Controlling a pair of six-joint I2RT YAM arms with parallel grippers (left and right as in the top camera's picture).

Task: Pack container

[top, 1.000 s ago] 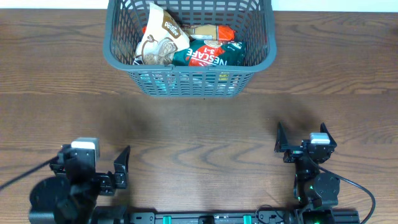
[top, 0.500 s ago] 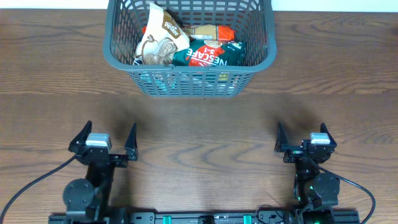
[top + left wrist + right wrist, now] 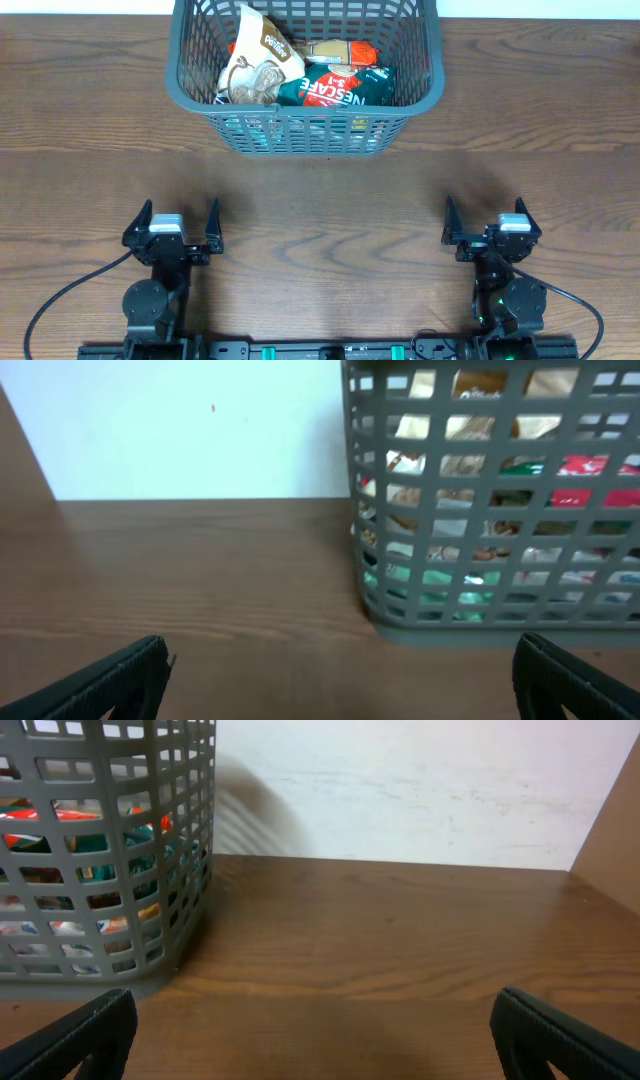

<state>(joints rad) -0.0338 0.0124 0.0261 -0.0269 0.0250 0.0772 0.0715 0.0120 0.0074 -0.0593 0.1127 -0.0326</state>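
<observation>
1. Apparently the packing is being brought close to its end. The container (image 3: 300,132), a dark grey slatted basket, is being shown well ahead of both grippers on the far part of the wooden table (image 3: 320,200), with several food packets being held inside it.
2. From overhead, a green Nescafé packet (image 3: 338,92), a cream packet with brown print (image 3: 255,60) and an orange-red packet (image 3: 345,50) are being seen in the basket. Whatever lies beneath them is being hidden.
3. The left gripper (image 3: 178,212) is being held wide, with nothing between its fingers. Through its wrist camera the basket is being seen ahead and to the gripper's right, well apart from the fingertips.
4. The right gripper (image 3: 485,210) is likewise being held wide and empty. Through its wrist camera the basket is being seen ahead and to the gripper's left, also well apart.
5. No loose packet is being shown between the grippers and the basket, nor beside either gripper.
6. The task is therefore being judged as done or all but done, with nothing being left to pick up as far as these views reach. Anything outside them cannot be told.
</observation>
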